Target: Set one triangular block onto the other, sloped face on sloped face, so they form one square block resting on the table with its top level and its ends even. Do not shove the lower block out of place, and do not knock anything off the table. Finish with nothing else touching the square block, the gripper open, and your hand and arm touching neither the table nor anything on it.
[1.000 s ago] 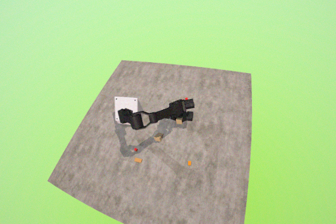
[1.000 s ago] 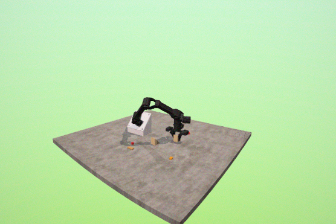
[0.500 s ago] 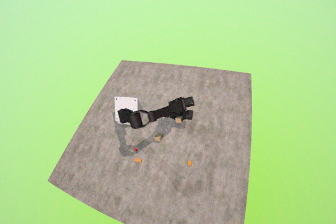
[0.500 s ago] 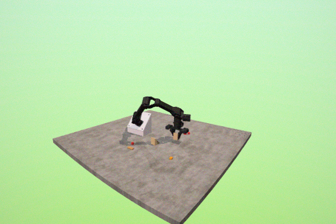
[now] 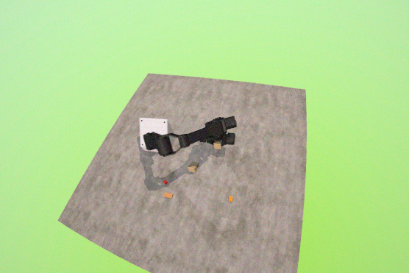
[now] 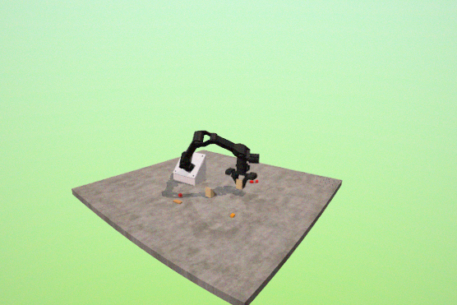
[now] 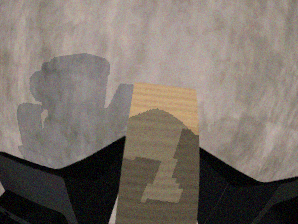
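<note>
One wooden triangular block (image 5: 218,145) (image 6: 239,183) (image 7: 162,165) is held in my gripper (image 5: 218,143) (image 6: 240,182) (image 7: 158,146). The gripper points down and its fingers are shut on the block's two opposite sides. The block appears slightly above the table. Its lower part is hidden in the wrist view. The other triangular block (image 5: 193,167) (image 6: 210,192) stands on the table to the left of the gripper in the top and exterior views, apart from it. Which way its sloped face points is too small to tell surely.
A white wedge-shaped box (image 5: 154,126) (image 6: 185,177) stands by the arm's base. A red piece (image 5: 165,182) (image 6: 180,195), a flat orange block (image 5: 168,195) (image 6: 177,201) and a small orange block (image 5: 230,199) (image 6: 233,215) lie on the table. Two red bits (image 6: 251,182) (image 6: 256,181) show beyond the gripper.
</note>
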Robot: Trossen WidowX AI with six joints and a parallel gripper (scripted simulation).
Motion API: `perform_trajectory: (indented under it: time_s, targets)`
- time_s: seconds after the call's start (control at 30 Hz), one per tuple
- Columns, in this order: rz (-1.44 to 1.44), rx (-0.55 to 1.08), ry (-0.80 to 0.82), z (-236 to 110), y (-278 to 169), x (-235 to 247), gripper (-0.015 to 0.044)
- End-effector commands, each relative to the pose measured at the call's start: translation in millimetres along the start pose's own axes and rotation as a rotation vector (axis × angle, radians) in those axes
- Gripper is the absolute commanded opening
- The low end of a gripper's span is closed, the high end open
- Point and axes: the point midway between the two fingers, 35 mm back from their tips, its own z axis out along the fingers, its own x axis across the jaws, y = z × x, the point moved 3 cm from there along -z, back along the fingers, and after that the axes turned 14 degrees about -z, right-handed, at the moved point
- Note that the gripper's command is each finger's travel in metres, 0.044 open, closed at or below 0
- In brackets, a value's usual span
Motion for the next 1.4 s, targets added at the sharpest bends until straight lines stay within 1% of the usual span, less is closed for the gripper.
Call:
perform_trajectory:
  time_s: [0.0, 0.8, 1.37]
  targets:
    - [-0.012, -0.001, 0.002, 0.3, 0.0, 0.2, 0.0000]
    - [-0.007, 0.001, 0.003, 26.6, 0.1, 0.1, 0.0000]
    - [-0.005, -0.003, 0.007, 25.0, 0.0, 0.5, 0.0440]
